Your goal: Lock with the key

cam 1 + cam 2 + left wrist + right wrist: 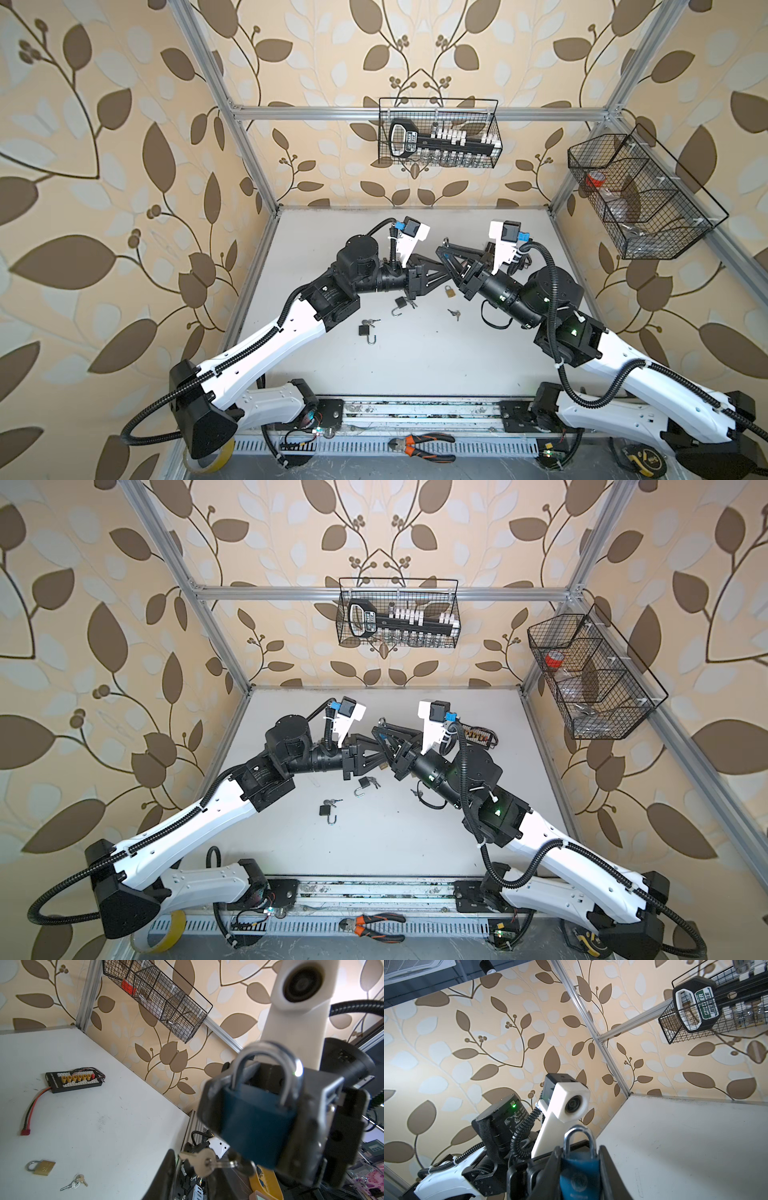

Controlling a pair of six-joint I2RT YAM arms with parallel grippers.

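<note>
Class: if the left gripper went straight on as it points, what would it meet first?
Probably the key hanging from the blue padlock held in the right gripper, close ahead; depth is hard to judge.

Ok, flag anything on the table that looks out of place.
A charging board with a red-and-black lead lies toward the back right of the table, unrelated to this job. Nothing looks spilled or damaged.

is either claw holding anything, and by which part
The right claw holds the blue padlock by the sides of its body. Its keys hang below; whether the left claw grips them cannot be told.
</note>
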